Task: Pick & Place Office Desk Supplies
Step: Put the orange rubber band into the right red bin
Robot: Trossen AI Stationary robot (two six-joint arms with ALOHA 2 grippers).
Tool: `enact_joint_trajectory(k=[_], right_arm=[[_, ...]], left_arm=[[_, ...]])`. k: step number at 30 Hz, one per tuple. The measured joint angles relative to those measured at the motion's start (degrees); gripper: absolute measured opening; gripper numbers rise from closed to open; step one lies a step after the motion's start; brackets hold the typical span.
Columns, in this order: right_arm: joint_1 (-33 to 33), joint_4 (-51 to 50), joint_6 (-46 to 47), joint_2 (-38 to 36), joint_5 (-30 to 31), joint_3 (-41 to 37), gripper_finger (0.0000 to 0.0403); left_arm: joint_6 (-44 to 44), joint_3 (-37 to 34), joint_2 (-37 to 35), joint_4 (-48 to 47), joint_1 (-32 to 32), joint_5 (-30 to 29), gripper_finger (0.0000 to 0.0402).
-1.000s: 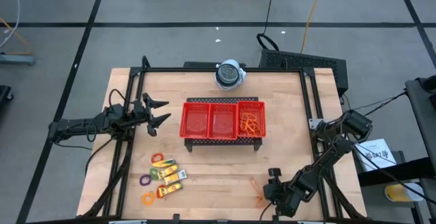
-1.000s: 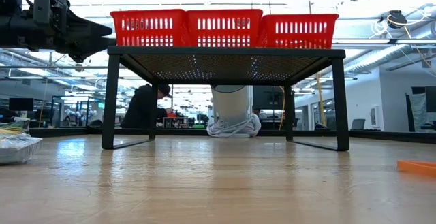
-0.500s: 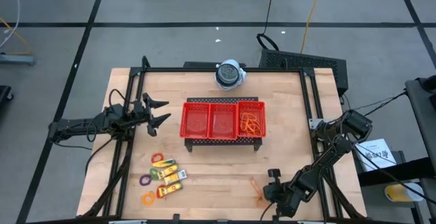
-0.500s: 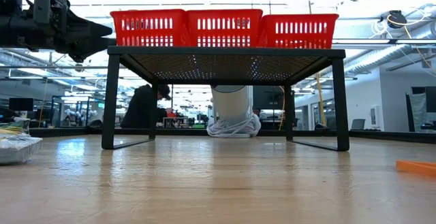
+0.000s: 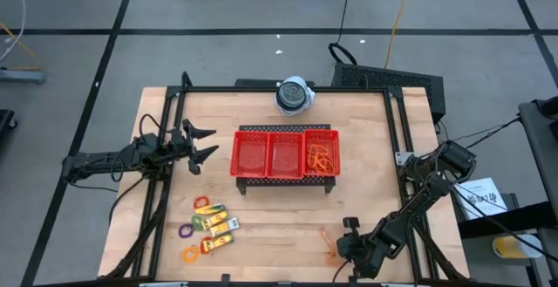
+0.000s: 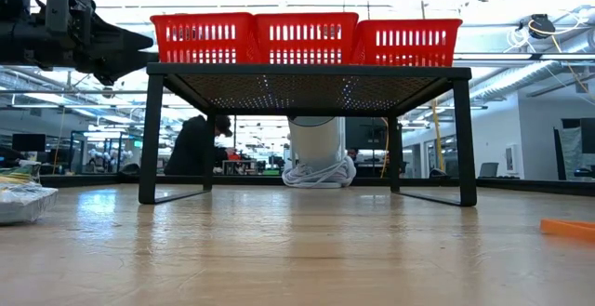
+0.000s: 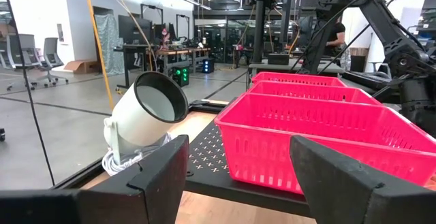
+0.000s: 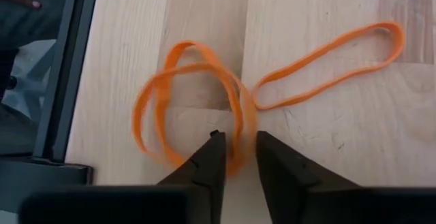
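Two arms: left arm (image 5: 113, 162), right arm (image 5: 418, 204). Dark, jointed, slim links; black two-finger grippers, fingers wedge-shaped; thin black cables alongside.

The mesh tray (image 5: 285, 153) is set at the table's (image 5: 366, 208) middle. Rubber bands (image 5: 320, 159) are held in its right compartment. Behind the tray, a round device (image 5: 294, 95) is placed at the table's far edge. Packets (image 5: 217, 227) and rings (image 5: 204, 204) are clustered before and left of the tray; two more bands (image 8: 204, 108) are laid before and right of it.
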Motion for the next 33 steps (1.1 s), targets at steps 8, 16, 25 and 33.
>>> enact_joint_trajectory(k=[8, 16, 25, 33], right_arm=[[-0.56, 0.5, -1.49, 0.0, -0.26, 0.0, 0.0129], [-0.66, 0.89, -2.84, 0.02, 0.02, 0.0, 0.0116], [-2.32, 1.15, -3.03, 0.04, 0.0, -0.02, 0.0101], [-4.22, 1.33, -3.5, -0.04, -3.95, 0.0, 0.0093]], left_arm=[[0.0, 0.0, 0.0, 0.0, 0.0, 0.01, 0.0267], [0.01, -0.01, 0.0, 0.0, 0.0, -0.01, 0.0267], [0.02, 0.0, 0.0, 0.02, 0.0, 0.01, 0.0267], [0.02, -0.02, 0.0, 0.0, 0.0, -0.01, 0.0267]])
